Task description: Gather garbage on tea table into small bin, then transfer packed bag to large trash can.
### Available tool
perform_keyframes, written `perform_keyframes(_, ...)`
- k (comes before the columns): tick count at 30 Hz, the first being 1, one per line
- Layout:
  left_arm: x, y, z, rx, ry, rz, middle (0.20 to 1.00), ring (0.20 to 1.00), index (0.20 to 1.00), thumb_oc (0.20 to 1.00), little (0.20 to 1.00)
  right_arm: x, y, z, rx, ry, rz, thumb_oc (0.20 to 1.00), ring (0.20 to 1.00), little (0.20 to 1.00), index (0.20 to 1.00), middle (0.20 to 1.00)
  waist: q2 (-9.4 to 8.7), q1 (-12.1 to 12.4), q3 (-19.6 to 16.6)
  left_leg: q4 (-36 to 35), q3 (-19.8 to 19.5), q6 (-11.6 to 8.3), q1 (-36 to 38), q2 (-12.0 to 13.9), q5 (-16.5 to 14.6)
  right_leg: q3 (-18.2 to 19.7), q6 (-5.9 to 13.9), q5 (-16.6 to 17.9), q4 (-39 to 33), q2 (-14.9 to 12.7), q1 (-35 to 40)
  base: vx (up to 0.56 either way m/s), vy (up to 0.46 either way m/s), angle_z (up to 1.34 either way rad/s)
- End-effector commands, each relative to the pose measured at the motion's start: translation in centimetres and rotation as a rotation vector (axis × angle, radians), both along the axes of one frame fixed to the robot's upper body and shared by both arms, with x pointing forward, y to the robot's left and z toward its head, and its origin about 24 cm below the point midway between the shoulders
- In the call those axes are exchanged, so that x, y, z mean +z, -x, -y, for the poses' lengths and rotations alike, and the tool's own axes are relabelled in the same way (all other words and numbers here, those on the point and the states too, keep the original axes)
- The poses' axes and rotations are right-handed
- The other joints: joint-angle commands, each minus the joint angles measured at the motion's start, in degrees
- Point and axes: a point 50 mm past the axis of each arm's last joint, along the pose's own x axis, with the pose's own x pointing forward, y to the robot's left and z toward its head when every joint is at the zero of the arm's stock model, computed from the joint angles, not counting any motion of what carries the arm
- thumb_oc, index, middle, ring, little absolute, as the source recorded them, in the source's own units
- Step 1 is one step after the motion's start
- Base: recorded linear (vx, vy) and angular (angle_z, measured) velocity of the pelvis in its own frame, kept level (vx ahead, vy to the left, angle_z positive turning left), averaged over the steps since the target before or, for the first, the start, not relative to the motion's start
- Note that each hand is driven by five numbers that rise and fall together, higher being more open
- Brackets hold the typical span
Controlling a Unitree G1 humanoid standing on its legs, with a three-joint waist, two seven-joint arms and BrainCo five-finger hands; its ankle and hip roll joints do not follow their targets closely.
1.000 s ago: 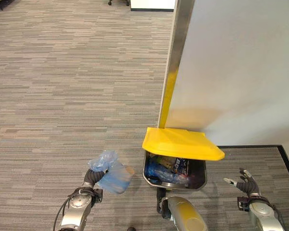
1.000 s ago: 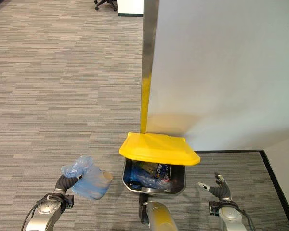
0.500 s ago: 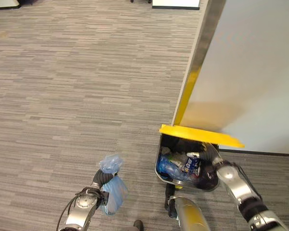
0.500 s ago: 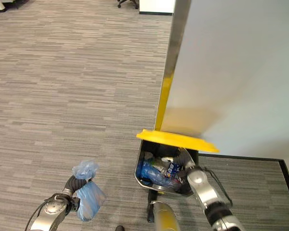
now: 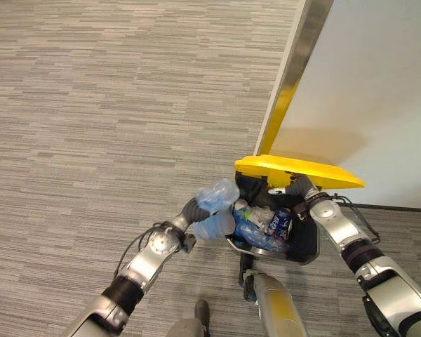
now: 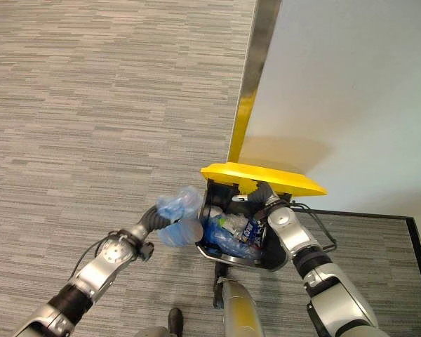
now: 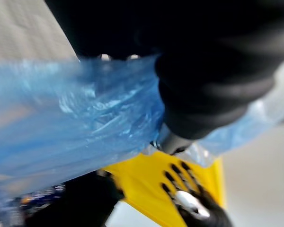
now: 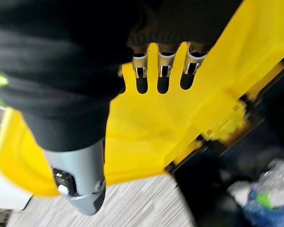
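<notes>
Blue bag (image 5: 216, 208) now at trash can (image 5: 305, 250) rim | right hand (image 8: 163, 64) props yellow lid (image 5: 298, 170)

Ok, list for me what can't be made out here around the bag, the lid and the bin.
- Left hand: its fingers are buried in the blue bag in the eye views; its wrist view is blurred.
- Right hand: fingertips hidden under the yellow lid; in its wrist view, straight fingers lie against the lid.
- Bin: back wall covered by the lid; the rubbish inside shows only its top layer.
- Bag contents: blurred.
</notes>
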Motion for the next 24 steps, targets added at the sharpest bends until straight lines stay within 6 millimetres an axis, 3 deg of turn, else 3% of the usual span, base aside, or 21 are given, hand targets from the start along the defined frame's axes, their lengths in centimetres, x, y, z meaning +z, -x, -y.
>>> perform_keyframes(1,3.3,-0.7,1.5,-0.051,0.058,0.166,0.200,0.200,0.200,0.200,0.200,5.1,-2.3,-0.6,0.006,-0.008,0.174,1.000,1.000,1.000,1.000,1.000,-1.45,-0.38,0.20,0.70,-0.56,3.15,6.44,-4.57,-9.18,4.10,9.15,11.50,-10.25,-2.04,-2.96,-0.05,0.001,-0.18)
perform_keyframes(5,5.9,-2.0,3.2,-0.076,0.058,0.256,0.200,0.200,0.200,0.200,0.200,7.9,-3.2,0.2,-0.017,0.034,0.243,1.000,1.000,1.000,1.000,1.000,-1.12,-1.67,1.40,0.99,0.61,3.03,5.31,-5.08,-9.14,4.07,9.54,11.79,-9.97,-2.14,-4.50,-0.03,0.007,-0.18)
perform_keyframes(10,6.8,-2.7,4.8,-0.103,0.019,0.293,0.200,0.200,0.200,0.200,0.200,10.3,-3.9,1.5,-0.069,0.060,0.293,1.000,1.000,1.000,1.000,1.000,-0.28,-3.20,2.30,1.02,1.97,2.86,4.27,-5.51,-8.98,4.01,9.87,12.08,-10.11,-2.25,-5.81,-0.01,0.015,-0.14)
perform_keyframes(18,3.6,-4.5,4.6,-0.054,-0.209,0.207,0.200,0.200,0.200,0.200,0.200,13.4,-4.7,-0.6,-0.024,0.057,0.372,1.000,1.000,1.000,1.000,1.000,0.30,-5.00,5.01,1.75,3.15,2.78,2.14,-5.95,-8.98,4.21,9.84,12.27,-9.51,-2.27,-8.29,-0.02,0.008,-0.11)
perform_keyframes(21,2.8,-5.8,3.1,0.037,-0.370,0.220,0.200,0.200,0.200,0.200,0.200,14.9,-4.4,-3.6,0.070,-0.008,0.459,1.000,1.000,1.000,1.000,1.000,1.06,-6.54,6.49,2.68,3.43,2.86,0.81,-6.30,-9.22,5.18,9.67,12.44,-8.94,-2.27,-9.78,0.00,0.018,-0.08)
perform_keyframes(22,2.7,-5.9,2.8,0.056,-0.386,0.223,0.376,0.376,0.376,0.376,0.376,15.0,-4.2,-4.1,0.088,-0.012,0.472,1.000,1.000,1.000,1.000,1.000,1.14,-6.70,6.57,2.85,3.44,2.89,0.57,-6.33,-9.30,5.27,9.61,12.43,-8.76,-2.27,-10.02,0.02,-0.006,-0.05)
perform_keyframes(23,2.5,-6.1,2.4,0.076,-0.400,0.220,0.614,0.614,0.614,0.614,0.614,15.0,-4.0,-4.5,0.109,-0.013,0.480,1.000,1.000,1.000,1.000,1.000,1.13,-6.83,6.60,3.05,3.53,2.90,0.28,-6.33,-9.34,5.28,9.54,12.43,-8.66,-2.29,-10.19,0.00,0.000,0.00)
perform_keyframes(24,2.4,-6.2,2.1,0.097,-0.408,0.221,1.000,1.000,1.000,1.000,1.000,15.1,-3.8,-4.9,0.125,-0.017,0.493,1.000,1.000,1.000,1.000,1.000,1.17,-6.87,6.68,3.20,3.57,2.92,0.08,-6.33,-9.37,5.24,9.48,12.33,-8.58,-2.25,-10.36,0.00,0.000,0.00)
